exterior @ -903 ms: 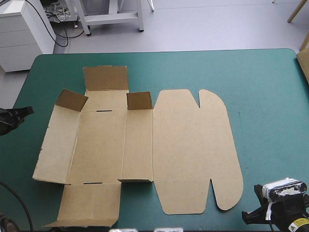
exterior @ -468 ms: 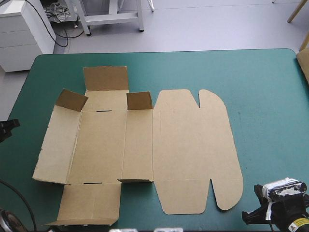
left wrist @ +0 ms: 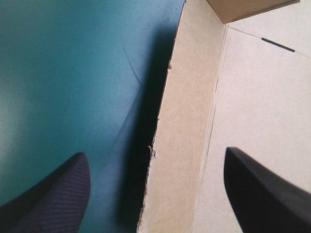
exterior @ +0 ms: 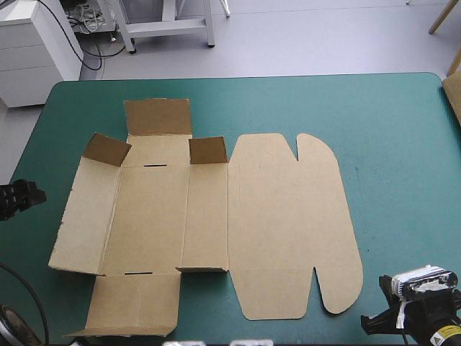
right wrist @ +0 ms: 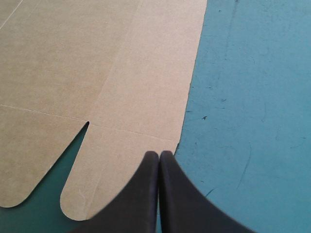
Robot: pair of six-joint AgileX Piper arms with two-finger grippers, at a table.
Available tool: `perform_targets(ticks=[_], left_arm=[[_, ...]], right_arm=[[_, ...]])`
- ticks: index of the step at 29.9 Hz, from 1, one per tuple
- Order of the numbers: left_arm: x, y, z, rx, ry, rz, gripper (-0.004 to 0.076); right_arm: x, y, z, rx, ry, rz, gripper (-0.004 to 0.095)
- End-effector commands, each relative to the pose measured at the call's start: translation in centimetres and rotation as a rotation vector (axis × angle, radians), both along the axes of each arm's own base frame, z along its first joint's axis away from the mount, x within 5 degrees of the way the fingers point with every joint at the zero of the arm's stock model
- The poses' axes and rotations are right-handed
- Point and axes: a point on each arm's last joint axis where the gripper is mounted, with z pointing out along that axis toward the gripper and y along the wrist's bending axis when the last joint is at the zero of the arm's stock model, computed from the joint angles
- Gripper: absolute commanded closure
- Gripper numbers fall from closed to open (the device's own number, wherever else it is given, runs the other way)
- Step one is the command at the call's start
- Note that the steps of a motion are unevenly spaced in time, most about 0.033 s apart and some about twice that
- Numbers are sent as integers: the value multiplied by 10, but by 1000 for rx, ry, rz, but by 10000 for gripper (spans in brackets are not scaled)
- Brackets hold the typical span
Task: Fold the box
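The brown box [exterior: 209,216] lies as a cut sheet on the table's left half. Its rounded lid lies flat to the right, and three small flaps stand raised on the far side. My left gripper [exterior: 27,194] is at the table's left edge, just left of the box's left wall. In the left wrist view this gripper [left wrist: 155,194] is open, and the wall's ragged edge [left wrist: 165,121] runs between the fingers, lifted slightly off the cover. My right gripper [right wrist: 159,155] is shut, its tip over the lid's [right wrist: 97,63] near right corner; in the high view its arm [exterior: 418,310] is at the near right.
The teal-green cover [exterior: 396,158] stretches wide to the right of the box and beyond its far flaps. A pale tan edge [exterior: 454,94] shows at the table's far right edge. The box's near flap [exterior: 133,303] reaches almost to the table's front edge.
The left gripper has opened. It drew back toward the table's left edge, then came in again toward the box's left wall, a little nearer the front. The right arm and box have not moved.
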Motion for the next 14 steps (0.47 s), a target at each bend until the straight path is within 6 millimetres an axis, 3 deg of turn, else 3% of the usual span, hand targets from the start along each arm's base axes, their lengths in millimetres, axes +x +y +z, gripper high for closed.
perform_targets(ticks=[1,7,14], left_arm=[[-1,-7,15,-41,-50,-10,153],[4,-10,11,-68,-59,-38,159],[12,-28,-11,-107,-2,-135,159]], right_arm=[[3,0,11,13,-68,-6,929],[3,0,11,13,-68,-6,929],[3,0,11,13,-68,-8,929]])
